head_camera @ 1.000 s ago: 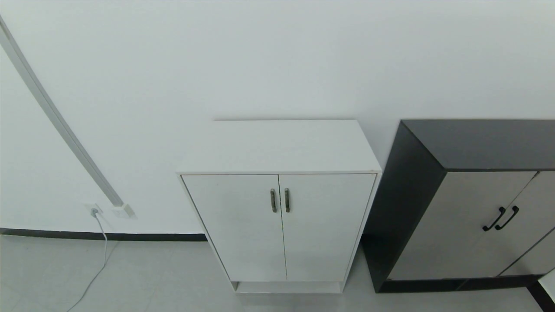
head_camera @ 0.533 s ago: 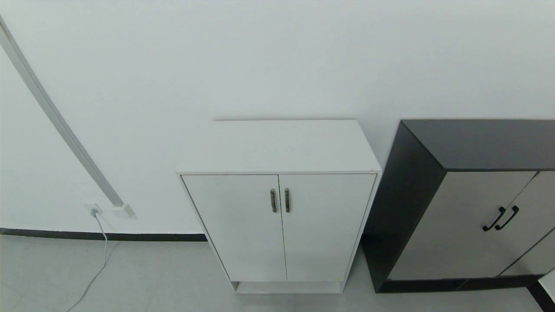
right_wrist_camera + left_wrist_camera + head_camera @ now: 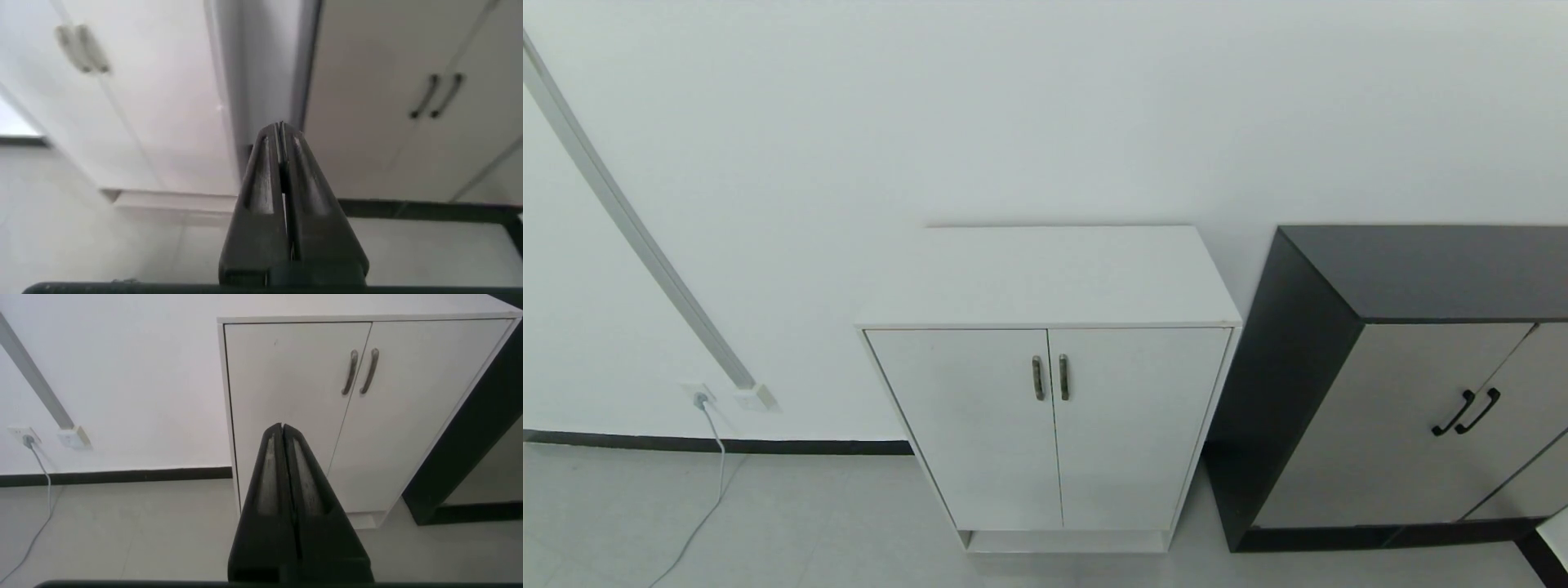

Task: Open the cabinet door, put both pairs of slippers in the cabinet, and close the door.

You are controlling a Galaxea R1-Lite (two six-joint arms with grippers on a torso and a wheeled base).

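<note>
A white two-door cabinet stands against the wall with both doors closed. Its two dark metal handles sit side by side at the middle seam. In the left wrist view the cabinet and its handles lie beyond my left gripper, which is shut and holds nothing, some way back from the doors. My right gripper is also shut and empty, pointing at the gap between the white cabinet and the dark one.
A black cabinet with grey doors and black handles stands right of the white one. A wall socket with a plugged cable sits low on the left wall, its cable trailing over the grey floor. A slanted cable duct runs up the wall.
</note>
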